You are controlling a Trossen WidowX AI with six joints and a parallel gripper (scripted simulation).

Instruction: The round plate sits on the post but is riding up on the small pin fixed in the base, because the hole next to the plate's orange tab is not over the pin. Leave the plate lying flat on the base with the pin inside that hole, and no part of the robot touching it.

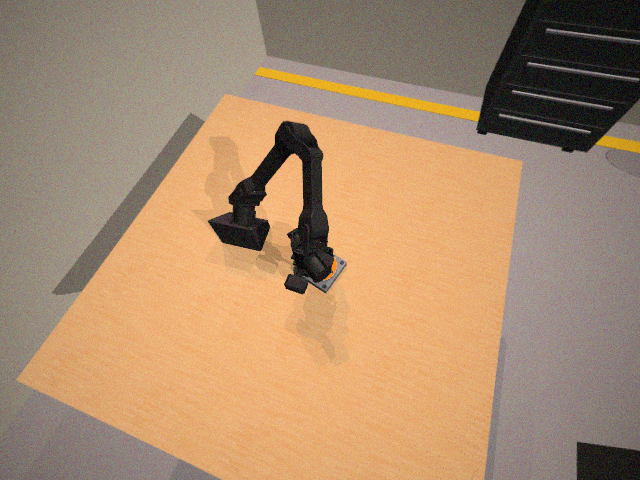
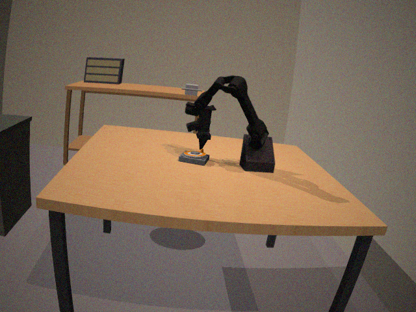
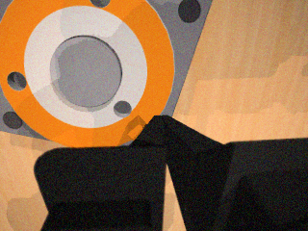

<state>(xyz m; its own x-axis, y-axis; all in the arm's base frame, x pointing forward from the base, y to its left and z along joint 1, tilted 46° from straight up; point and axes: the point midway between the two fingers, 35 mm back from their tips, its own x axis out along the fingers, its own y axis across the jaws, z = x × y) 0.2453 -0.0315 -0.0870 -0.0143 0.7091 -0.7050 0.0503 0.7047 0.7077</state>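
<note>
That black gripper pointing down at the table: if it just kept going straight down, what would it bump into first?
Most likely the small orange tab on the rim of the round plate. The shut gripper points straight down, its tip right at that tab in the wrist view. Whether it already touches is hard to tell.

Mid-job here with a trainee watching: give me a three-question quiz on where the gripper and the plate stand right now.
1. True or false: the gripper is open around the plate's orange tab.
2. Where is the gripper's tip? A) at the tab on the round plate's rim B) over the post C) off the table
3. Fill in: the gripper's fingers hold ____.

Key: 1 false, it is shut beside the tab. 2 A. 3 nothing.
</note>
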